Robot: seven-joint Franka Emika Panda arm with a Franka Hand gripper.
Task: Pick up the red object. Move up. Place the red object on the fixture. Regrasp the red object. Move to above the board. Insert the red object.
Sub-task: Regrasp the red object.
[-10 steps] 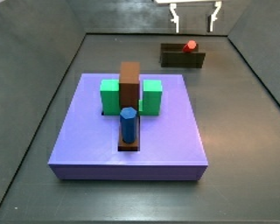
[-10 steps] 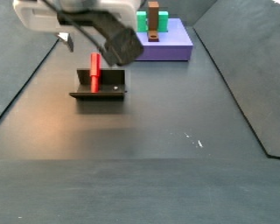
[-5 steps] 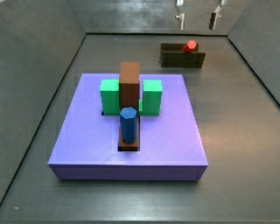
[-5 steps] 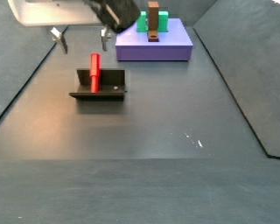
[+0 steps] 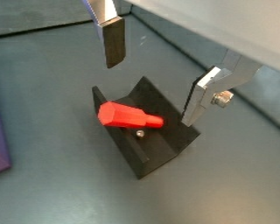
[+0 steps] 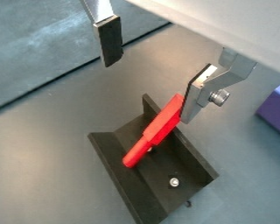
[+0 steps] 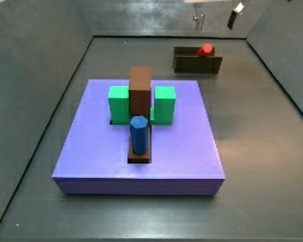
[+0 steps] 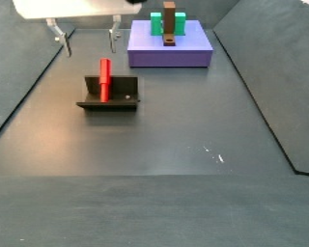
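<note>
The red object [image 5: 129, 116] is a slim red peg that lies leaning in the recess of the dark fixture [image 5: 166, 149]. It shows in both wrist views [image 6: 154, 132] and in both side views [image 7: 206, 48] [image 8: 104, 78]. The fixture [image 8: 109, 99] stands on the dark floor away from the board [image 7: 141, 138], a lavender slab with green blocks, a brown bar and a blue peg. My gripper [image 5: 154, 68] is open and empty, well above the fixture [image 6: 154, 66]; its fingers straddle the peg from high up [image 8: 86, 39].
The board also shows far back in a side view [image 8: 170, 46]. Grey walls enclose the dark floor on both sides. The blue peg [image 7: 139, 133] stands upright at the board's near end.
The gripper has turned well above the fixture, still open, with the red peg resting in the fixture. The peg and fixture have not moved.
</note>
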